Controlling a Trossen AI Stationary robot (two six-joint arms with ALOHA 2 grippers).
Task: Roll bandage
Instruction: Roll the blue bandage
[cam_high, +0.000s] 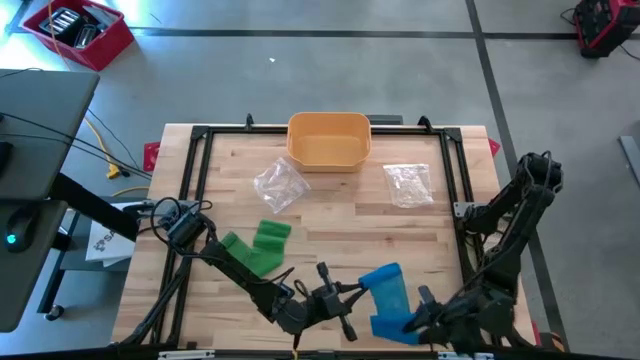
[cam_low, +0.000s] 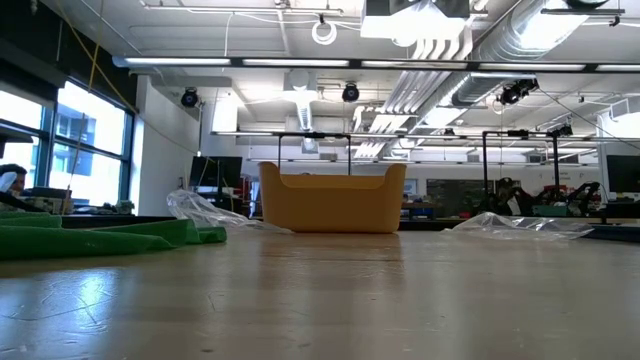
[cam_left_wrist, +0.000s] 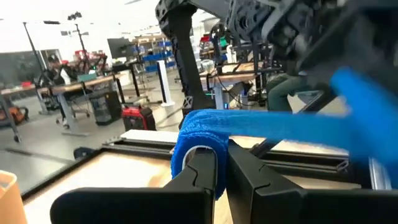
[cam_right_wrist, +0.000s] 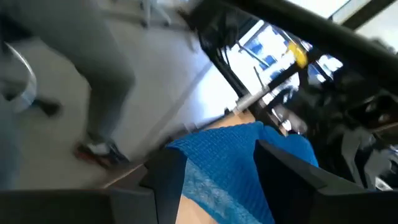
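High above the wooden bench (cam_high: 330, 215), near its front edge, the blue bandage (cam_high: 388, 297) stretches between both arms, the left gripper (cam_high: 352, 294) clenched on its rolled end and the right gripper (cam_high: 418, 318) spread wide around the strip.

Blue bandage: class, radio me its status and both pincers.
Left pincer shut on blue bandage. Right pincer open astride its loose end. Nothing in the way.

Rough woven blue bandage (cam_left_wrist: 205, 127), smooth wood table (cam_high: 330, 225), glossy clear plastic bags (cam_high: 408, 184), matt yellow tub (cam_high: 329, 140)
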